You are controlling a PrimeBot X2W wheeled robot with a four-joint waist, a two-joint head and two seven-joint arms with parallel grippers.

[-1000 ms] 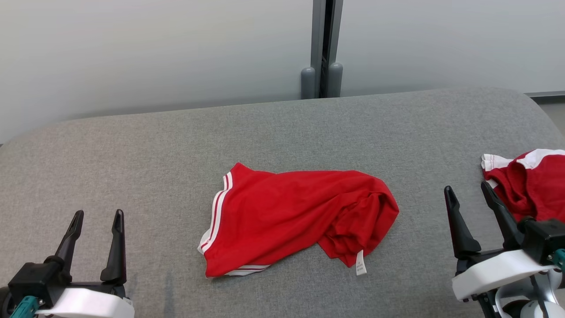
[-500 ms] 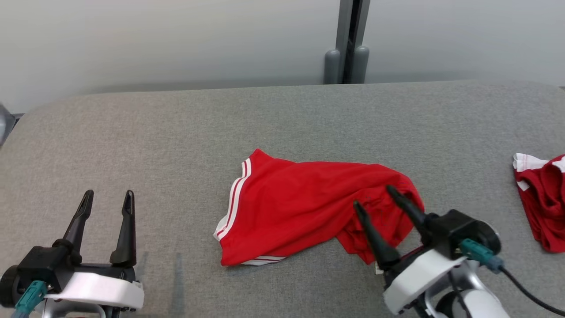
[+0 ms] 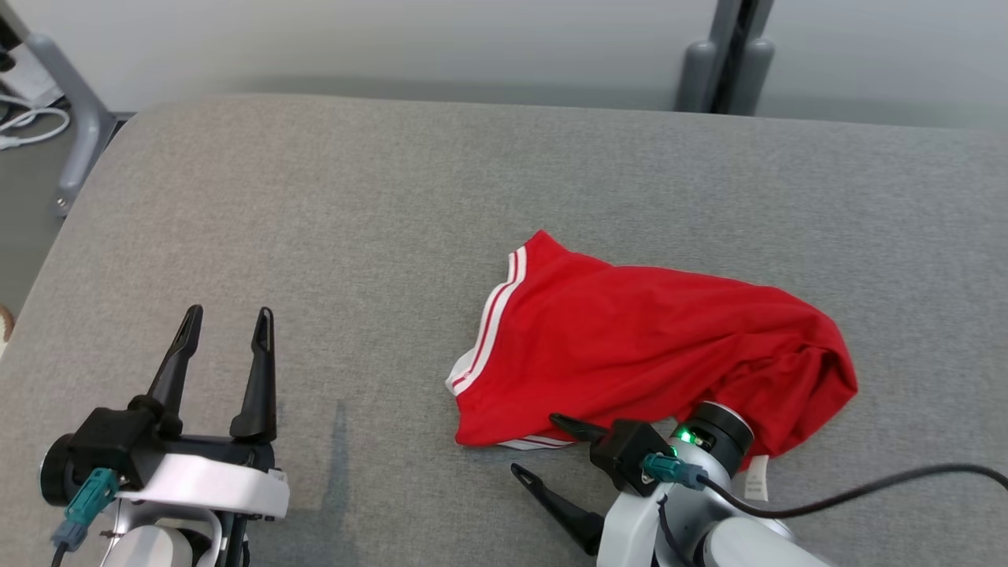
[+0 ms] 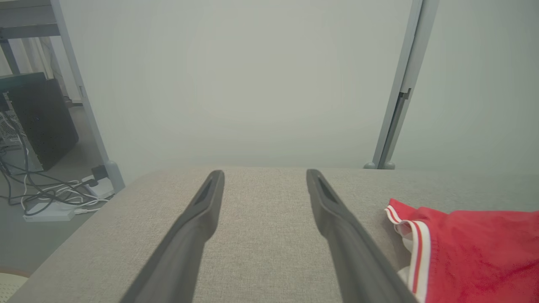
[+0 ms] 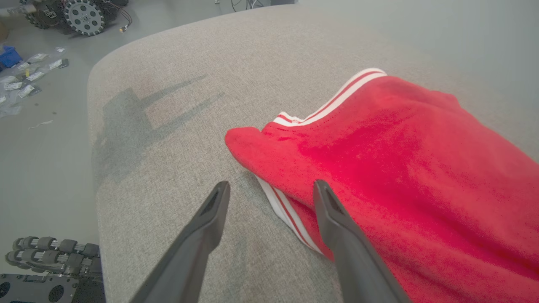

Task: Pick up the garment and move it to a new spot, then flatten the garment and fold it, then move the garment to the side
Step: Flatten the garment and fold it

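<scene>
1. Head view: the red garment (image 3: pixel 630 346) lies rumpled on the grey pad (image 3: pixel 354 197), at about 4 o'clock from the picture's middle. Its white-striped hem is at its 9 o'clock end and a bunched lump at its 3 o'clock end.
2. My left gripper (image 3: pixel 230 310) sits at 8 o'clock, fingers spread and empty, pointing to 12, well apart from the garment.
3. My right gripper (image 3: pixel 532 442) is at 5 o'clock, turned so that it points to about 10. Its fingers are spread with nothing between them, just beside the garment's near hem.
4. From up here I also get a white tag (image 3: pixel 756 478) poking out at the garment's 5 o'clock, next to my right wrist, and a black cable (image 3: pixel 866 488) running off toward 3 o'clock.
5. Left wrist view: bare pad lies between my spread fingers (image 4: pixel 196 227), and the garment's striped end comes in at 4 o'clock. This view adds a grey post (image 4: pixel 400 97) at 1 o'clock and loose cords (image 4: pixel 50 193) on the floor at 9 o'clock.
6. Right wrist view: this gives the close look at the hem. One finger is over bare pad, and the other (image 5: pixel 345 240) lies across the striped edge. Whether it presses the cloth I cannot tell.
7. The garment fills this view from 1 to 5 o'clock, with a folded corner just past the gap at 12.
8. A two-pronged shadow (image 5: pixel 126 113) falls on the pad at 10 o'clock, and a spoked wheel (image 5: pixel 83 16) lies on the floor at 11.
</scene>
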